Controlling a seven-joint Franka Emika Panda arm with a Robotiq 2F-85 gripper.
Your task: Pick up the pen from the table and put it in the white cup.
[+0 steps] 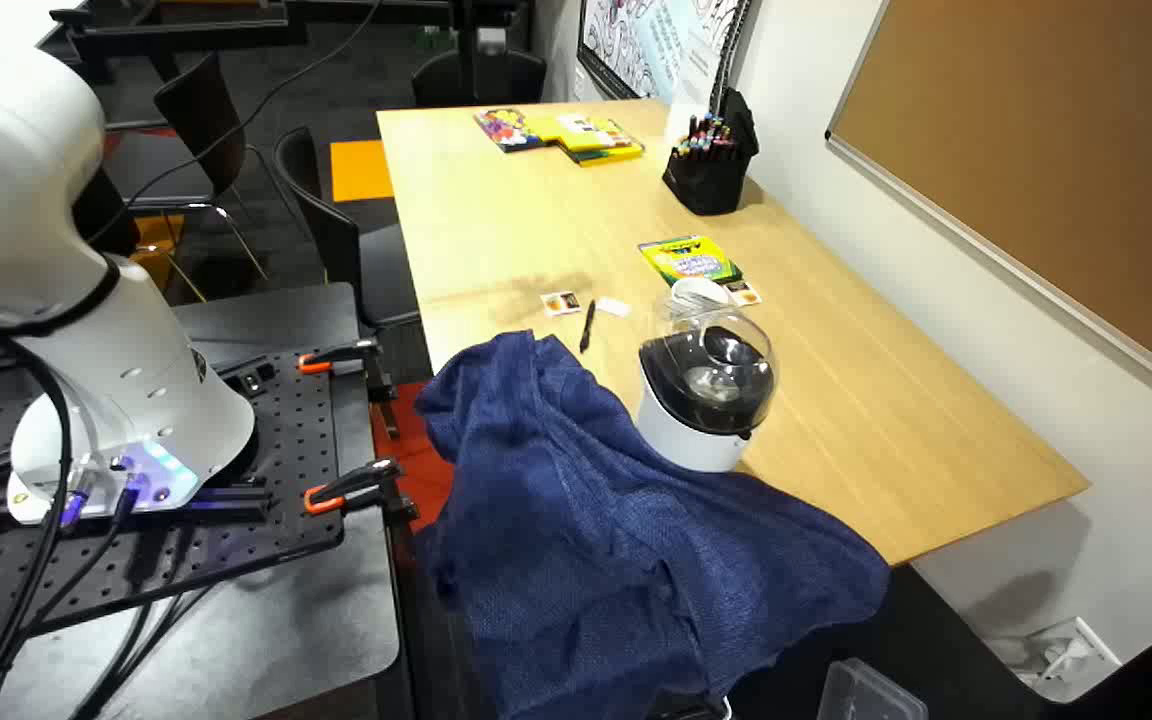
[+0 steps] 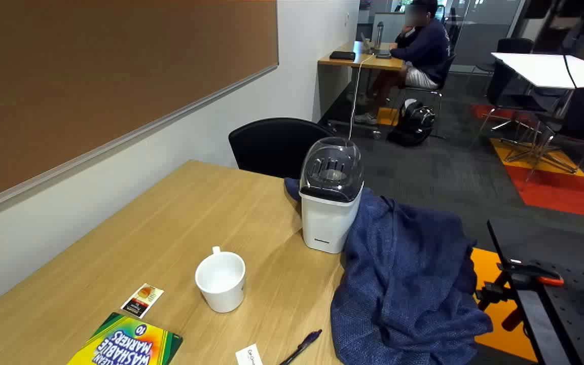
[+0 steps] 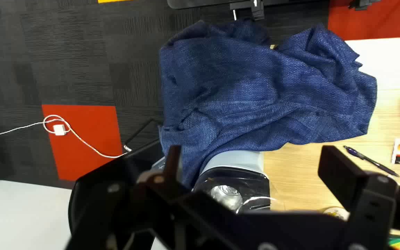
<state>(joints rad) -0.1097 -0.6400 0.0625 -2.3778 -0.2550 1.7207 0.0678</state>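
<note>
Reaching step, I judge. Pen (image 2: 301, 348) lies loose on worktop (image 2: 170, 228), in an exterior view nearer than the white cup (image 2: 222, 286) and to its right. Tool (image 3: 253, 161) spread wide, nothing held, seemingly well above; height hard to read. Next: shift over pen, align across it, descend.

Laid out on a wooden table (image 1: 886, 430)

Carries pen (image 3: 371, 161) beside card (image 2: 249, 356), two packets (image 2: 142, 300), cup (image 2: 225, 298), marker box (image 1: 691, 260), machine (image 2: 325, 223), flat packs (image 1: 509, 131) and black case (image 1: 706, 187); draped at the edge with cloth (image 2: 403, 284)

Dark pen (image 2: 304, 345) flat, white cup (image 2: 224, 298) upright
</note>
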